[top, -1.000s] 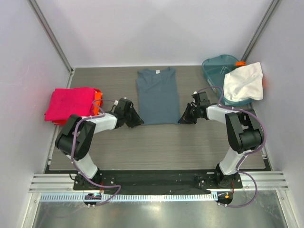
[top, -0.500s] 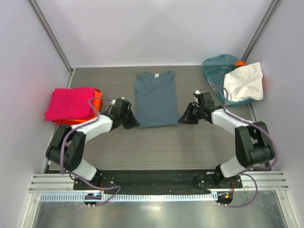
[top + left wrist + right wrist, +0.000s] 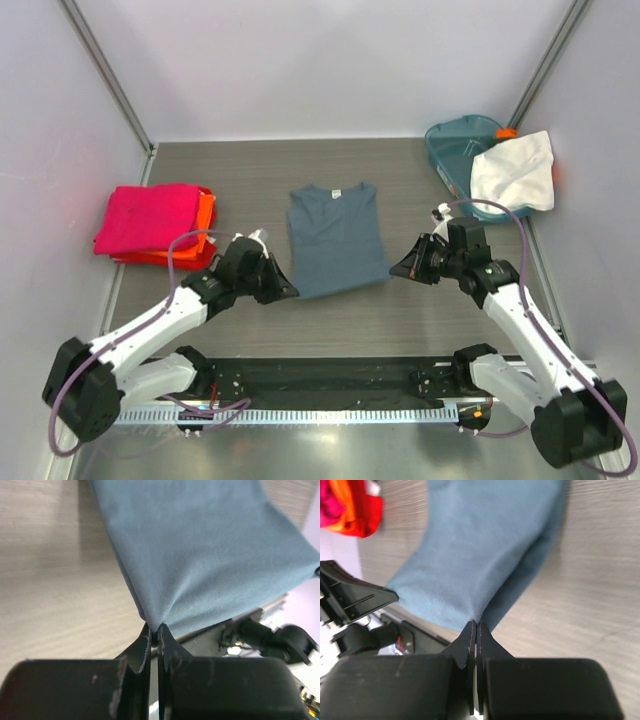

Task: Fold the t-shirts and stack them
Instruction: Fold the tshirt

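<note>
A slate blue-grey t-shirt [image 3: 337, 238] lies in the middle of the table, sleeves folded in, its near hem lifted. My left gripper [image 3: 290, 292] is shut on the hem's left corner [image 3: 154, 624]. My right gripper [image 3: 396, 271] is shut on the right corner [image 3: 476, 622]. Between them the cloth [image 3: 200, 555] stretches taut, seen from the other side as a blue sheet [image 3: 480, 550]. A folded magenta pink t-shirt [image 3: 148, 217] rests on an orange-red one [image 3: 203, 215] at the left. A white t-shirt [image 3: 515, 170] hangs over the tub's rim at the back right.
The teal plastic tub [image 3: 458, 142] stands in the back right corner under the white cloth. The black base rail [image 3: 320, 378] runs along the near edge. Walls and slanted frame posts [image 3: 105, 75] close in the table on three sides.
Both arms have drawn back toward the near edge, pulling the blue-grey shirt's hem with them and lifting it. The left gripper closed on the left corner during this second.
</note>
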